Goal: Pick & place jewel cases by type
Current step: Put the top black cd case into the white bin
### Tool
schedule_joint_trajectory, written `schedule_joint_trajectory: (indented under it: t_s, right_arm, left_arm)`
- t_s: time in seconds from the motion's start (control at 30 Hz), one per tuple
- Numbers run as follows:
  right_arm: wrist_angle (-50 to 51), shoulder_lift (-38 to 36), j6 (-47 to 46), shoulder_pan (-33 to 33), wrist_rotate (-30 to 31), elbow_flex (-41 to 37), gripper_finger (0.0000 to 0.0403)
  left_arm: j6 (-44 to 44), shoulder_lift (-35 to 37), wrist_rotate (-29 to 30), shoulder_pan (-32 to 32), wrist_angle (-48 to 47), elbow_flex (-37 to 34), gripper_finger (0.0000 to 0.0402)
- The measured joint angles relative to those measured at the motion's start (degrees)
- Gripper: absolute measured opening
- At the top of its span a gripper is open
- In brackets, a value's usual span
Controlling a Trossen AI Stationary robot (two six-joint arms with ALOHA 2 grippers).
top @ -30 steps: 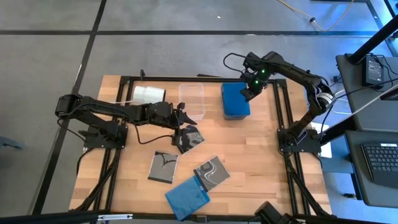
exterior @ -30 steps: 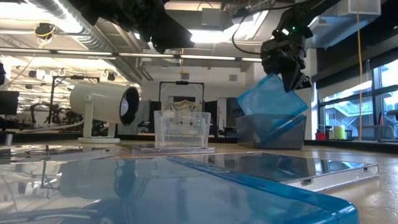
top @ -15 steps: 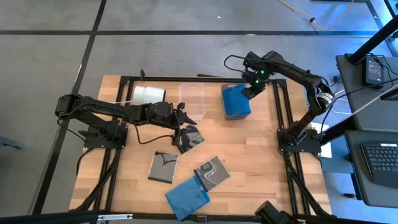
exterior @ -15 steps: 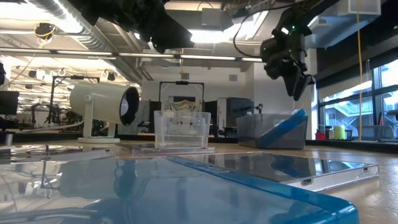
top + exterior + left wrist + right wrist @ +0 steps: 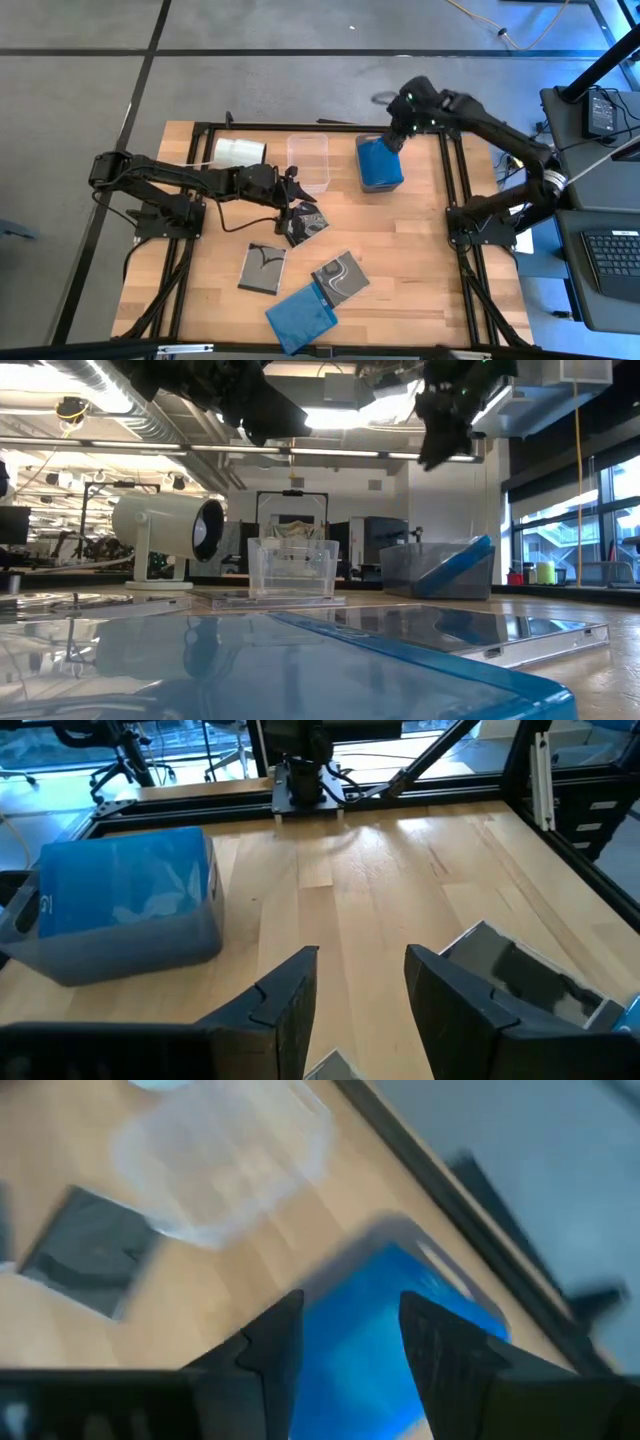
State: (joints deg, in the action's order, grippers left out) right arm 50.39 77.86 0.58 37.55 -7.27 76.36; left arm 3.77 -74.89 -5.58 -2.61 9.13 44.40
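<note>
My right gripper [image 5: 393,135] [image 5: 350,1315] is open and empty, high over the grey bin [image 5: 362,185] at the far right. A translucent blue jewel case [image 5: 455,565] lies tilted in that bin, its upper edge sticking above the rim. My left gripper [image 5: 296,196] [image 5: 362,965] is open, hovering well above a dark jewel case [image 5: 305,222] [image 5: 530,980] in mid-table. Two more grey cases, one with a white swirl and one with a black branching line, and a blue case [image 5: 300,318] lie flat near the front edge.
A clear bin [image 5: 309,160] stands left of the grey bin, and a white cylinder [image 5: 238,152] lies on its side farther left. Black frame rails [image 5: 447,180] run along the table's sides. Bare wood [image 5: 410,260] lies on the right half in front of the bins.
My right gripper has let go of the blue case it held tilted over the grey bin. The case has dropped in and now leans there, one edge up. The gripper has then risen at a slant, away from the bin. My left arm has kept still.
</note>
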Motion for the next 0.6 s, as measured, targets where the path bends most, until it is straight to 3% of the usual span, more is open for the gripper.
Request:
schedule_joint_trajectory:
  t_s: [0.13,0.4,0.5,0.6]
  right_arm:
    - [-14.49,-5.4,2.57,-6.51,-1.66,-10.04,0.0168]
    - [-48.38,-7.93,9.31,-16.85,-13.51,-32.52,0.0168]
    - [-61.35,-6.4,10.94,-21.13,-11.4,-38.83,0.0168]
    - [-66.46,-5.07,13.24,-24.83,-5.89,-41.24,0.0168]
  left_arm:
    - [-1.96,0.0,0.04,0.0,0.0,0.0,0.015]
    - [-4.62,0.0,0.53,0.0,0.07,0.0,0.0149]
    - [-9.26,0.0,-0.37,0.03,0.02,0.0,0.0149]
    - [-11.08,0.0,-0.47,0.48,-0.71,0.0,0.0152]
